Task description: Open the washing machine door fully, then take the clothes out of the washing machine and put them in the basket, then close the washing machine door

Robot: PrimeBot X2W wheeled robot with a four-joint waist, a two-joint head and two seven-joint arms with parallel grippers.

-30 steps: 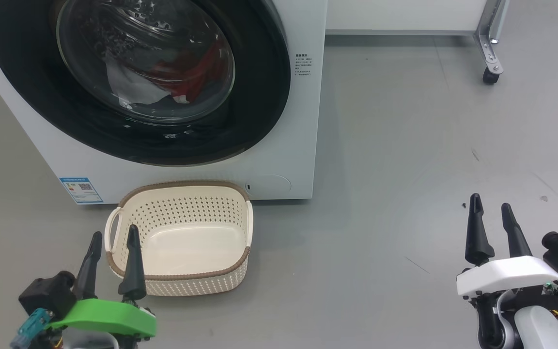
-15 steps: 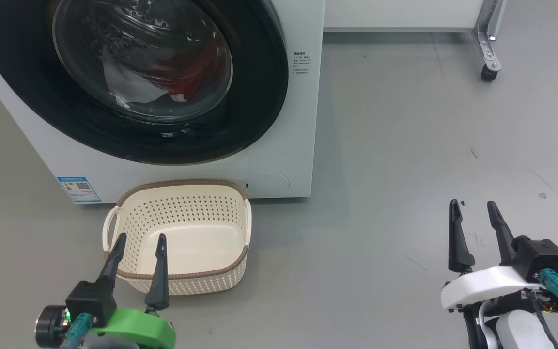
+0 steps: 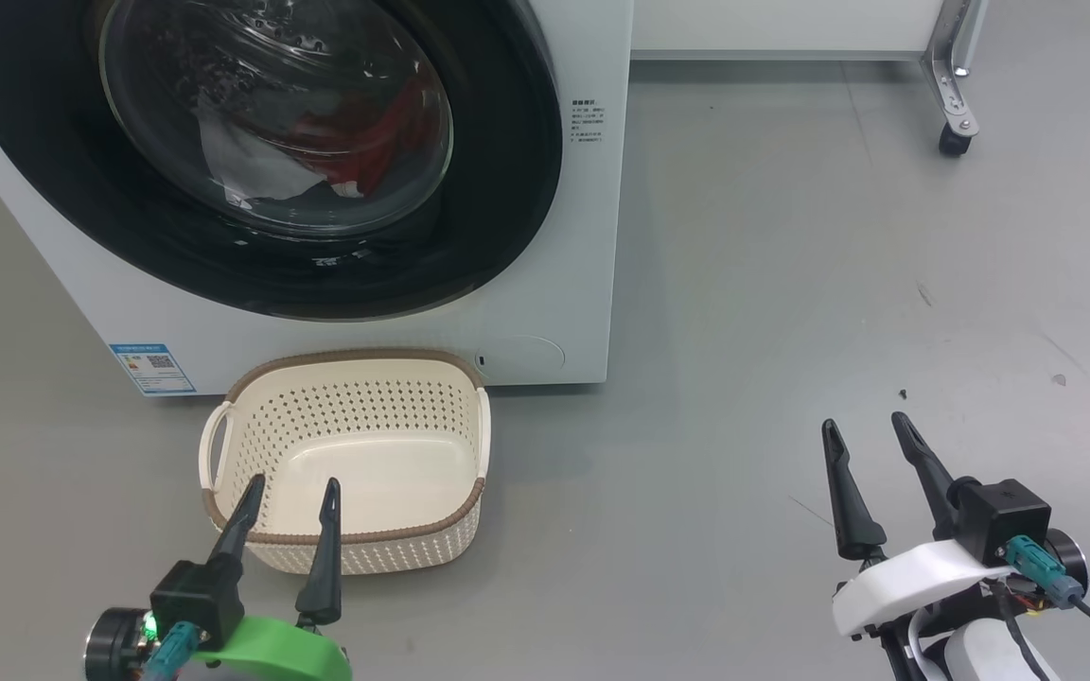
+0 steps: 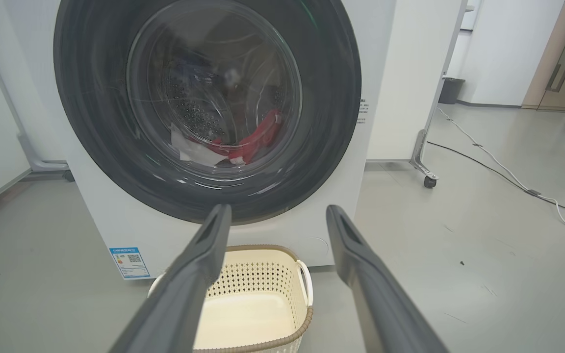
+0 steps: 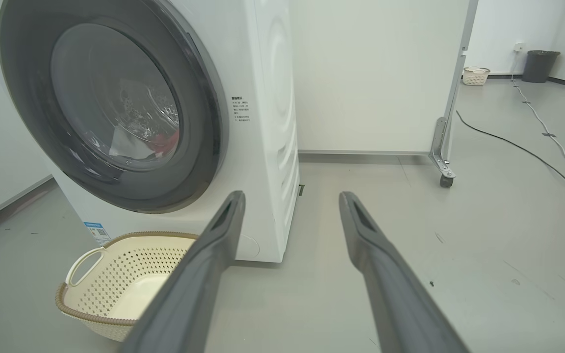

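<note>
Both arms have come inward: your left gripper now sits by the near rim of the basket, and the right gripper has slid left, both spread wide and empty. The washing machine door is shut with the clothes behind it, so opening hasn't started. The blue sticker and the small print on the washing machine are too small to read.

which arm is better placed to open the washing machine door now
Left, probably. The left gripper, open, points at the washing machine door from over the basket. The right gripper, also open, sits past the washing machine over floor. The door's handle can't be made out.
</note>
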